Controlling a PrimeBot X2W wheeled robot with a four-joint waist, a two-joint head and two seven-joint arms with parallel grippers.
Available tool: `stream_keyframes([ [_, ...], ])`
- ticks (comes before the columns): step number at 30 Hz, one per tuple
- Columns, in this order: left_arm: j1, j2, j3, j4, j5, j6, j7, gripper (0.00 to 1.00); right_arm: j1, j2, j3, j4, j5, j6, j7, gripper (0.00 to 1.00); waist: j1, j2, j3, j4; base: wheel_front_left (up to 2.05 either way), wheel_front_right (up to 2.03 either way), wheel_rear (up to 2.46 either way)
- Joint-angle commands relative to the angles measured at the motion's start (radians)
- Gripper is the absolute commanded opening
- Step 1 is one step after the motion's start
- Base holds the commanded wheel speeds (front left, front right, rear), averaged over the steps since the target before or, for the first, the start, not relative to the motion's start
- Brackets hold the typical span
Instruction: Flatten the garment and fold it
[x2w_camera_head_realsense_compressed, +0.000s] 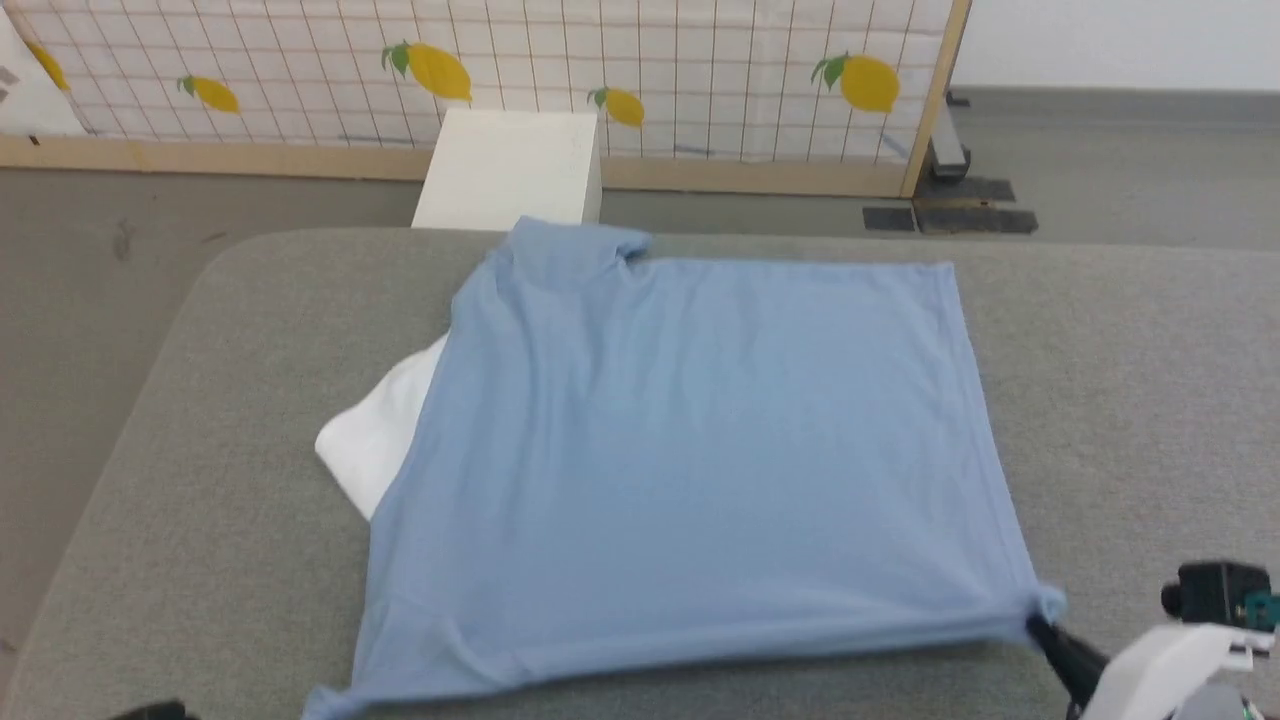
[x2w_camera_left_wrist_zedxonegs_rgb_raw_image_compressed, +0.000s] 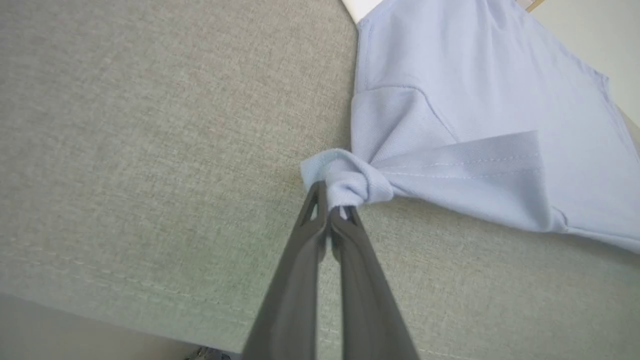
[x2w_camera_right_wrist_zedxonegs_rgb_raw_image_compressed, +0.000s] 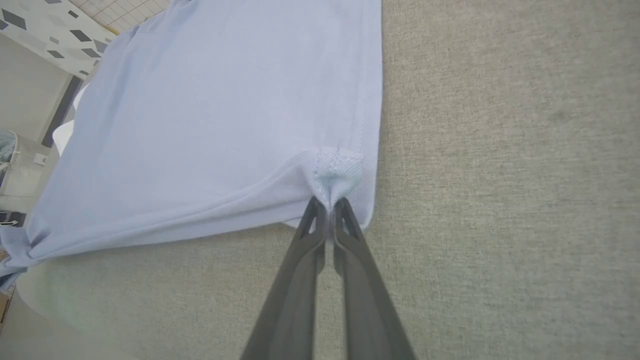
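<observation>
The left claw (x2w_camera_left_wrist_zedxonegs_rgb_raw_image_compressed: 332, 202) and right claw (x2w_camera_right_wrist_zedxonegs_rgb_raw_image_compressed: 327, 210) each comprise two long, dark grey tapering fingers (x2w_camera_left_wrist_zedxonegs_rgb_raw_image_compressed: 292, 300), triangular openings near the tips; a white wrist shell (x2w_camera_head_realsense_compressed: 1165, 665) bears a black, teal-trimmed block (x2w_camera_head_realsense_compressed: 1215, 592).

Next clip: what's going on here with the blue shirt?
The robot is working on a light blue shirt spread over a grey padded table. Its left gripper is shut on the shirt's near left corner and its right gripper is shut on the near right corner, so the near edge runs taut between them. The shirt lies mostly flat, with a white patch of cloth poking out at its left side.
</observation>
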Motion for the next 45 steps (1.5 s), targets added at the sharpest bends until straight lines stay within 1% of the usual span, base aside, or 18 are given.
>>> stream_keyframes([
  [1,0.046,0.025,0.013,-0.022,-0.013,0.027,0.003,0.0,0.034,-0.005,-0.015,-0.017,0.003,-0.002,0.02,0.0,0.0002,0.0044,-0.015,-0.001,0.0,0.0,0.0],
  [4,0.126,0.049,0.022,-0.099,-0.036,0.073,0.01,0.0,0.096,0.002,-0.02,-0.056,0.013,-0.002,0.09,0.0,0.0002,0.0044,-0.022,-0.005,0.0,0.0,0.0],
  [6,0.164,0.064,0.028,-0.142,-0.043,0.093,0.008,0.0,0.126,0.003,-0.026,-0.081,0.009,-0.002,0.131,0.0,0.0002,0.0044,-0.02,-0.006,0.0,0.0,0.0],
  [9,0.194,0.077,0.042,-0.189,-0.05,0.11,-0.001,0.0,0.147,0.016,-0.039,-0.115,0.006,-0.002,0.161,0.0,0.0002,0.0044,-0.014,-0.008,0.0,0.0,0.0],
  [11,0.193,0.083,0.06,-0.22,-0.052,0.109,-0.014,0.0,0.146,0.023,-0.044,-0.137,-0.002,-0.002,0.172,0.0,0.0002,0.0044,-0.005,-0.007,0.0,0.0,0.0],
  [15,0.142,0.117,0.075,-0.273,-0.02,0.104,-0.013,0.0,0.108,0.029,-0.043,-0.181,-0.02,-0.002,0.184,0.0,0.0002,0.0044,0.014,-0.009,0.0,0.0,0.0],
  [18,0.064,0.14,0.079,-0.297,0.008,0.095,0.01,0.0,0.061,0.015,-0.037,-0.202,-0.052,-0.002,0.201,0.0,0.0002,0.0044,0.032,-0.013,0.0,0.0,0.0],
  [22,-0.057,0.152,0.073,-0.302,0.036,0.08,0.059,0.0,-0.02,0.023,-0.044,-0.207,-0.062,-0.002,0.231,0.0,0.0002,0.0044,0.073,-0.021,0.0,0.0,0.0],
  [26,-0.178,0.156,0.07,-0.267,0.057,0.039,0.097,0.0,-0.105,0.027,-0.043,-0.2,-0.084,-0.002,0.263,0.0,0.0002,0.0044,0.128,-0.033,0.0,0.0,0.0],
  [31,-0.335,0.155,0.061,-0.175,0.085,-0.033,0.138,0.0,-0.209,0.039,-0.048,-0.171,-0.137,-0.002,0.32,0.0,0.0002,0.0044,0.205,-0.045,0.0,0.0,0.0],
  [32,-0.355,0.152,0.06,-0.162,0.088,-0.042,0.141,0.0,-0.221,0.042,-0.048,-0.166,-0.142,-0.002,0.327,0.0,0.0002,0.0044,0.214,-0.045,0.0,0.0,0.0],
  [35,-0.445,0.133,0.048,-0.095,0.098,-0.08,0.165,0.0,-0.277,0.055,-0.046,-0.146,-0.179,-0.002,0.369,0.0,0.0002,0.0044,0.266,-0.052,0.0,0.0,0.0],
  [41,-0.559,0.096,0.025,0.041,0.104,-0.142,0.2,0.0,-0.378,0.072,-0.029,-0.095,-0.242,-0.002,0.417,0.0,0.0002,0.0044,0.357,-0.065,0.0,0.0,0.0],
  [45,-0.596,0.072,0.009,0.123,0.106,-0.168,0.211,0.0,-0.423,0.08,-0.01,-0.054,-0.271,-0.002,0.425,0.0,0.0002,0.0044,0.397,-0.066,0.0,0.0,0.0],
])
